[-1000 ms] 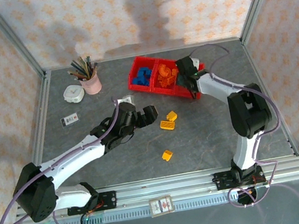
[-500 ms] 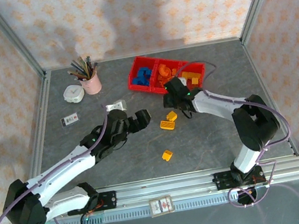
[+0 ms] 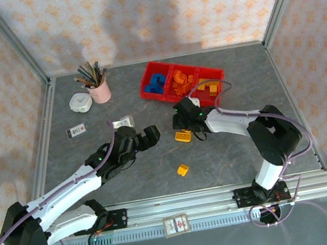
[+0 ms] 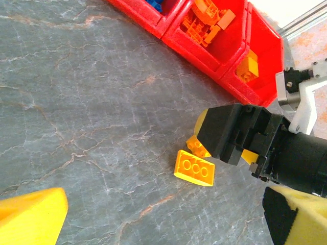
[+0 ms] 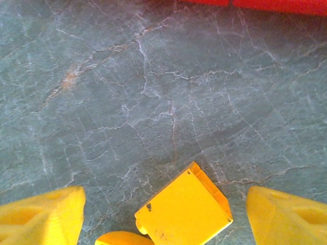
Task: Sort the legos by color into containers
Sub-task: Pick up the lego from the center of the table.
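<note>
Right pincer [image 5: 163,218] gapes wide and grips nothing; a yellow lego [image 5: 184,206] lies between its tips, untouched, at bottom centre on the table [image 5: 153,76]. Left pincer [image 3: 152,134] is wide open and empty. Red containers [image 4: 225,64] sit upper right.

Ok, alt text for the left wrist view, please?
The right end effector, open, hangs over a small yellow lego beside a flat yellow plate on the grey table. Behind, red containers hold orange legos and a yellow one.
</note>
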